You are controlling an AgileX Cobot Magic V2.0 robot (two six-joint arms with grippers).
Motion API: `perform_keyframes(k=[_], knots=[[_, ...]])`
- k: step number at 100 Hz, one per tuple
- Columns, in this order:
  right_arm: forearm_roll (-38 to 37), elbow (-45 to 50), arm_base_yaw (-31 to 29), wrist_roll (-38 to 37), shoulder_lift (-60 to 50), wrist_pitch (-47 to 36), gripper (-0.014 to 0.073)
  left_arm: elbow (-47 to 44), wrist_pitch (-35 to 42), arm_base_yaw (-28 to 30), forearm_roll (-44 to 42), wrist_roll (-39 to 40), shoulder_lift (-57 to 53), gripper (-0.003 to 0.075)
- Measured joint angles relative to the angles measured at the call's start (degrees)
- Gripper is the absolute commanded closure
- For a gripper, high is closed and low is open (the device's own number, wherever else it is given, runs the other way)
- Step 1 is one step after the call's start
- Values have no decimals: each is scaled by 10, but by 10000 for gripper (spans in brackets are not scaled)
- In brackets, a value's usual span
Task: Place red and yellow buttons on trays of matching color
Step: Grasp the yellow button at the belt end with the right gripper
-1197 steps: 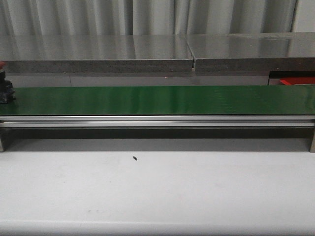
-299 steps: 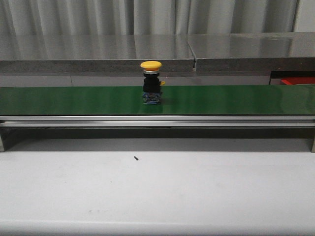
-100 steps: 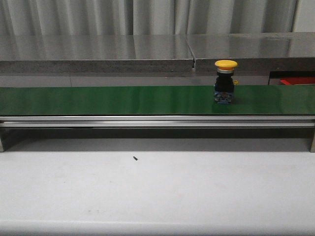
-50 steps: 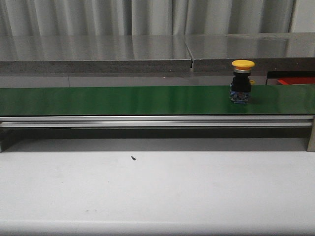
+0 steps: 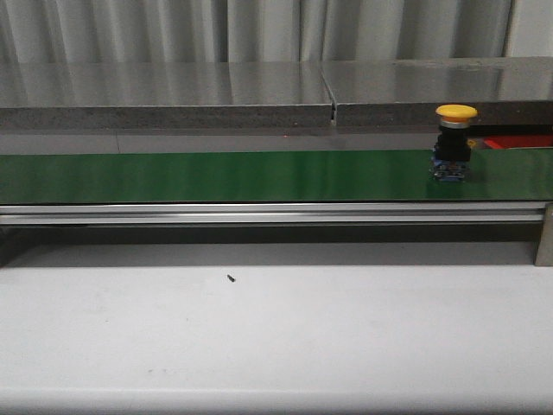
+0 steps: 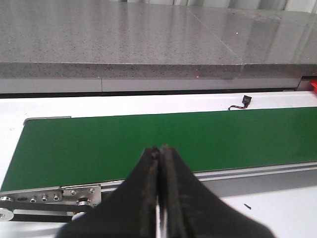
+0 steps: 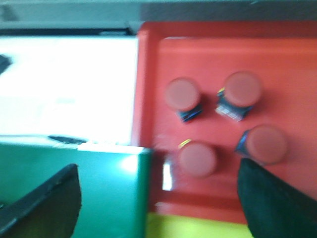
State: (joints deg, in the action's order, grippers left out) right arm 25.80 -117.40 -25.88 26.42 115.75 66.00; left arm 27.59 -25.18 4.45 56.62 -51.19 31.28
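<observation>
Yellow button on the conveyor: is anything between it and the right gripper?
Nothing visible blocks it. The yellow button stands alone on the green belt. The right gripper hangs open over the red tray holding four red buttons.

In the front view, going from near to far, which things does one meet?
White table with a small dark speck → metal rail → green belt carrying the yellow button → grey counter → curtain.
</observation>
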Motion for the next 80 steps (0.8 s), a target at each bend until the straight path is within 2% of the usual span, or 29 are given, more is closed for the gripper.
perform_keyframes(k=[40,61,80], knots=[[12,346,3,45,-258,-122,-42,0,0,0,0,0,0,739],[12,446,38,50,-301,-140,-42,0,0,0,0,0,0,739],[12,476,89,66,-294,-153,-42,0,0,0,0,0,0,739]])
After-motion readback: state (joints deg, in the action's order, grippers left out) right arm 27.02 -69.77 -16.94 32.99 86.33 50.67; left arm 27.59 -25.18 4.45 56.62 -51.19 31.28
